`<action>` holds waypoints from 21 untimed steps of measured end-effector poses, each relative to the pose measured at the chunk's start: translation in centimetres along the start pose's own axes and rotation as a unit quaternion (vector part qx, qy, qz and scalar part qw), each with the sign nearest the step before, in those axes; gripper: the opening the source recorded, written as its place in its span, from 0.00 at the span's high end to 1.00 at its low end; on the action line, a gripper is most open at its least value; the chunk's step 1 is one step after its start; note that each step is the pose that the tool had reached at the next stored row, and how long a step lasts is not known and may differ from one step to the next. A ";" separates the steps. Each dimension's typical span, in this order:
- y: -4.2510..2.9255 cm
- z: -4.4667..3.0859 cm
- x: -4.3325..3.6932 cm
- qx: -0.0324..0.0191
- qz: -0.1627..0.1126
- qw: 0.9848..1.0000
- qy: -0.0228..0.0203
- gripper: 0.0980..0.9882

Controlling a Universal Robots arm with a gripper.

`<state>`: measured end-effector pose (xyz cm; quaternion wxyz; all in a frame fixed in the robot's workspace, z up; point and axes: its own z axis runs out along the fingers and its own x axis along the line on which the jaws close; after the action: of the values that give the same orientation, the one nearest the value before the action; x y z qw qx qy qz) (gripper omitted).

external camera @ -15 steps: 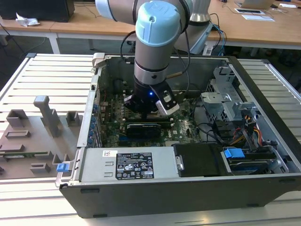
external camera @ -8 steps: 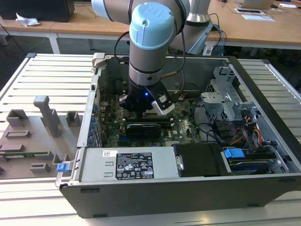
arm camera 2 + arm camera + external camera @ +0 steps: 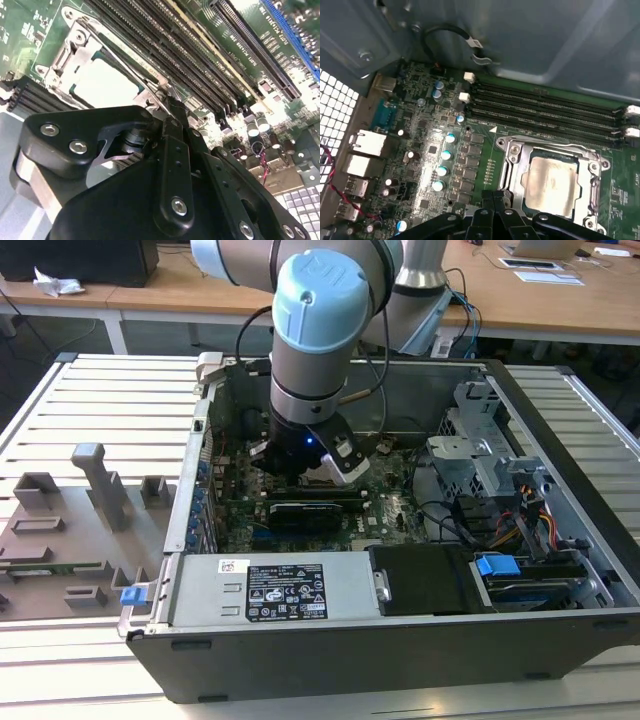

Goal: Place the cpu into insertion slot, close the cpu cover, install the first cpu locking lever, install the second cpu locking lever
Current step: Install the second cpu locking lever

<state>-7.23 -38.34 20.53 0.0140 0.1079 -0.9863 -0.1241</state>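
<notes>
Already the cpu (image 3: 551,182) sits in the slot (image 3: 516,186) with the cover (image 3: 546,146) closed flat over it, its window framing the metal top. The gripper (image 3: 169,102), fingers pressed together and holding nothing, is low at the socket's edge beside the memory slots (image 3: 545,107), so the lever step looks to be in hand. Done well, I judge, it means a steady push along the frame, clear of those slots. Capacitors (image 3: 442,155) stand close by; the case wall (image 3: 530,35) is beyond the memory slots.
</notes>
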 end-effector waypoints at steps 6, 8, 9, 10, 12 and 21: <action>1.02 -3.96 0.00 0.000 0.000 1.000 0.000 0.99; 1.28 -4.95 -0.01 0.001 0.000 1.000 0.000 0.99; 1.39 -5.37 0.00 0.002 0.000 1.000 0.000 0.99; 1.52 -5.88 0.00 0.003 0.000 1.000 0.001 0.99; 1.76 -6.45 -0.03 0.020 0.001 1.000 0.004 0.99; 1.64 -6.33 -1.04 0.055 0.008 0.998 0.011 0.99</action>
<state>-6.22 -38.10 27.07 0.0197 0.1024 -0.9922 -0.0687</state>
